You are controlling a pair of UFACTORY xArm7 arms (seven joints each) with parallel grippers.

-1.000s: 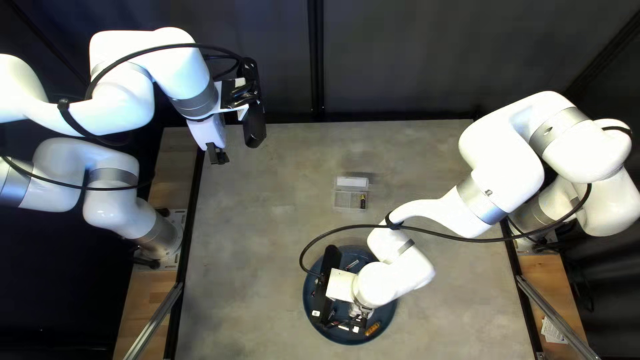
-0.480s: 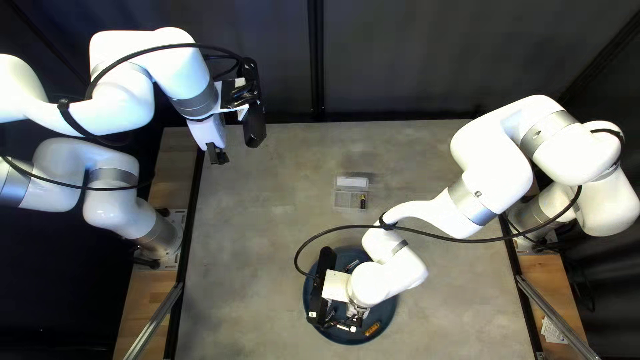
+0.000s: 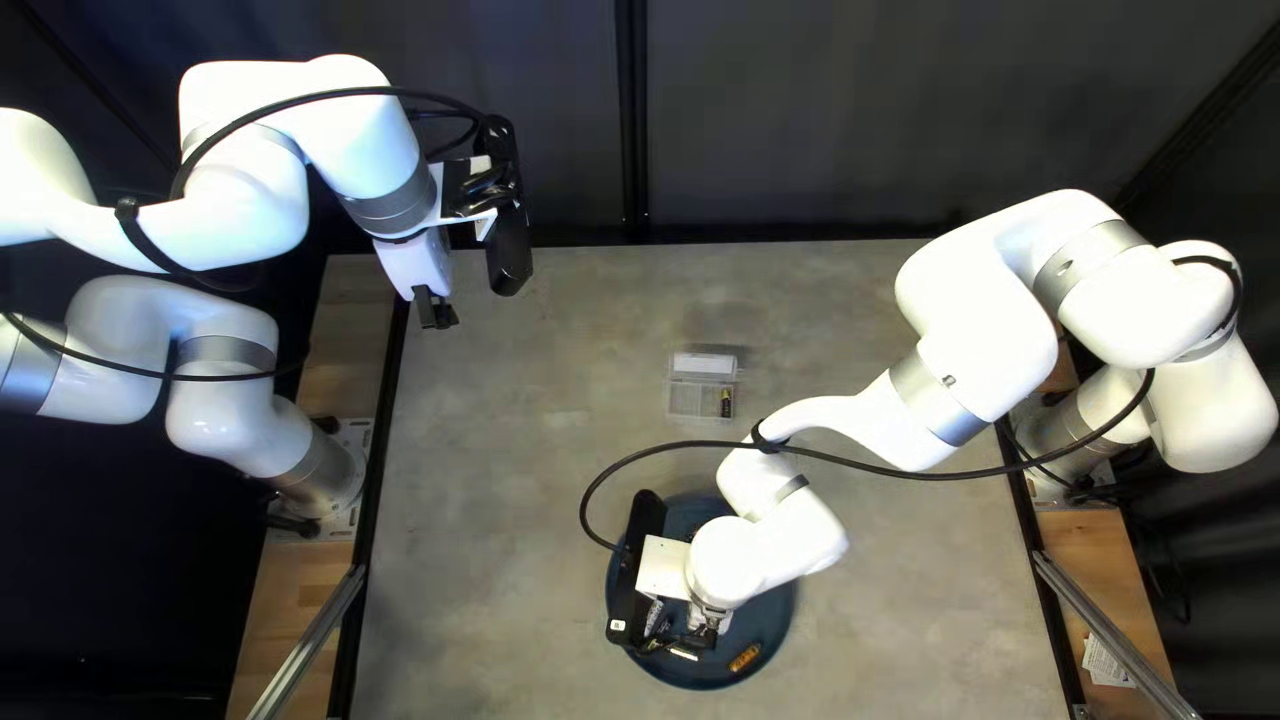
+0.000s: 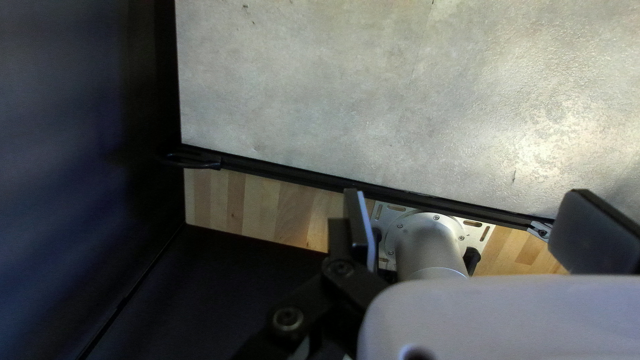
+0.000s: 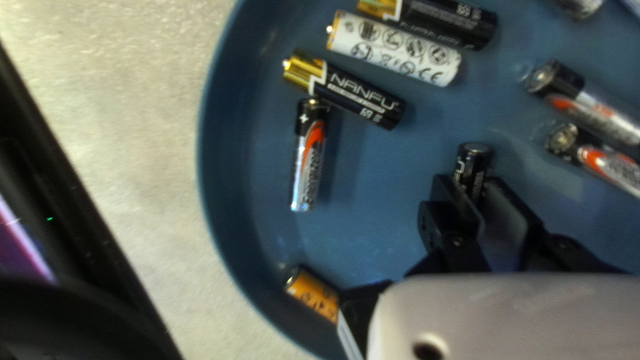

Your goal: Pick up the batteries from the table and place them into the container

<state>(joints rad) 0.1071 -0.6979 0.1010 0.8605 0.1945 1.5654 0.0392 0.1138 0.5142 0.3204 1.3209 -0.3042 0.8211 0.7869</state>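
Gripping a black battery [image 5: 475, 159] inside the blue tray [image 3: 766, 632], the right tool [image 5: 475, 183] has its fingers narrowed, one on each side; the contact looks snug, though their black surfaces blend with the casing. The battery pokes out ahead of the fingertips, its long axis running away from the tool rather than crosswise between the fingers.

The relation that matters now is tray to container: the clear container [image 3: 687, 400] sits beyond the tray, toward the table's [image 3: 534, 534] far edge, well apart from the rim. One battery [image 3: 726, 403] is already in it. The right arm [image 3: 980, 334] reaches over the tray and is the nearer one for this job. The left tool [image 4: 470, 213] is far from the tray, its fingers wide apart with nothing between them.

Next, I judge, comes a lift above the tray's rim, then a carry across to the container and a turn to suit a compartment. A grip near one end could let the battery swivel. More remain in the tray, among them a silver one [image 5: 309, 163], a white one [image 5: 397, 50] and an orange one [image 5: 313, 293], so much work is left.
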